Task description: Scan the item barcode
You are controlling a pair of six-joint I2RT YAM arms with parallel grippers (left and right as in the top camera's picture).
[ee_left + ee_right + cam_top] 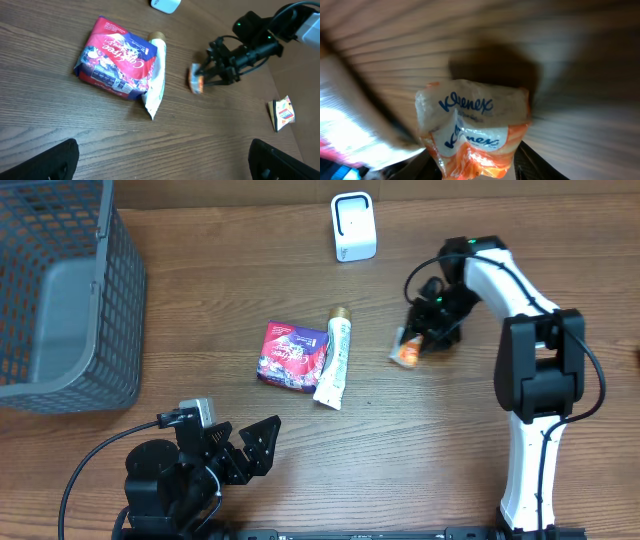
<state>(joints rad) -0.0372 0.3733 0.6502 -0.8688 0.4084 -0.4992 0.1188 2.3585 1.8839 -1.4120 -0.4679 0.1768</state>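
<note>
Between the fingers of the right gripper sits the Kleenex pack, its orange-banded end flanked by one dark finger on each side. The wrist view, blurred at the edges, does not settle whether the pads press the pack or merely stand beside it, so the hold cannot be told, nor whether the step in hand is securing this pack or letting it go. To hold it well, the fingers should close squarely on the narrow end, firmly enough that the soft wrapper (slippery film over tissue that will give) does not twist out. No barcode shows on the face toward the camera, so the pack probably needs turning. Beyond the fingertips and off to one side lie the white tube and the red pouch, near enough to warrant lifting the pack well clear of them. Farther out, the white scanner stands upright, and the coded face should meet its window flat. Well apart, the left gripper rests with fingers spread wide, empty.
</note>
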